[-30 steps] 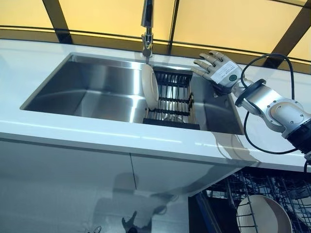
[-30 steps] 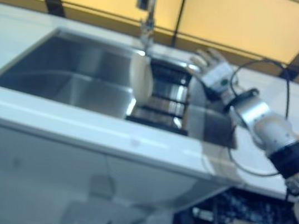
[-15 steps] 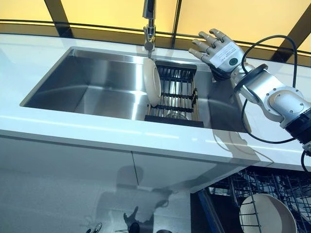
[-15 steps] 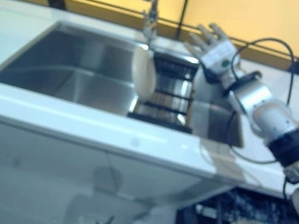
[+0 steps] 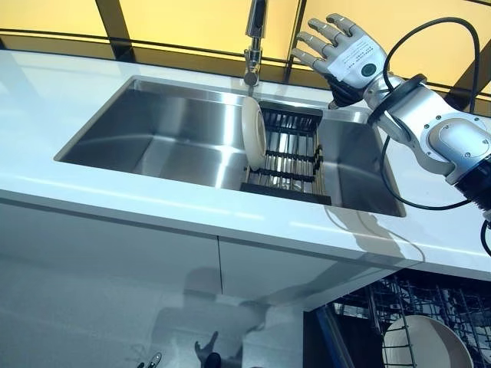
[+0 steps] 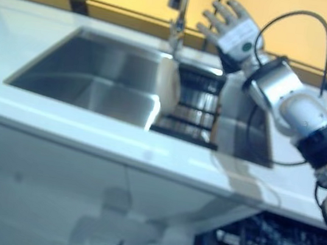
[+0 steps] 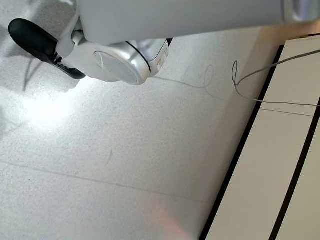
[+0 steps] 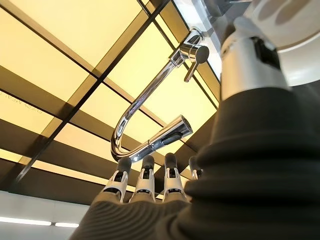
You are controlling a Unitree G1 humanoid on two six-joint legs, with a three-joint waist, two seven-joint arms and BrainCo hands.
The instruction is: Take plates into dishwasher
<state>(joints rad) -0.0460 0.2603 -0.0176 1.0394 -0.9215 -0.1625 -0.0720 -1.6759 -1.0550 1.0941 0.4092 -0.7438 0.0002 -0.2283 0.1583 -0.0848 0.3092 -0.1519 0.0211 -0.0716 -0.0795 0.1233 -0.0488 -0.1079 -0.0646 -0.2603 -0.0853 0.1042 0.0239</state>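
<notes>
One plate left at the sink, from where I'm standing. Big to small:

- White countertop (image 5: pixel 153 203) runs across, steel sink (image 5: pixel 165 138) set into it, tap (image 5: pixel 254 31) at the back rim.
- Open dishwasher rack (image 5: pixel 399 303) sits below the counter at lower right, with a pale plate in the dishwasher (image 5: pixel 426 345) already slotted.
- Black drying rack (image 5: pixel 290 157) occupies the right part of the sink.
- White plate (image 5: pixel 254 139) stands on edge at the rack's left end, leaning slightly, face toward the basin.
- Right hand (image 5: pixel 341 54) hangs above the sink's back right corner, near the tap, well apart from the plate. Fingers spread and straight, holding nothing.
- Left hand: only partly visible, in its wrist camera, which also sees floor and pale panels.

Handling guess: ceramic, stiff, moderately heavy, glazed so likely slippery, maybe wet. Chips if knocked on steel or rack wires. Best hold looks like the exposed upper rim, thumb on one face, fingers on the other, then lift straight up out of the slot before swinging toward the dishwasher.
</notes>
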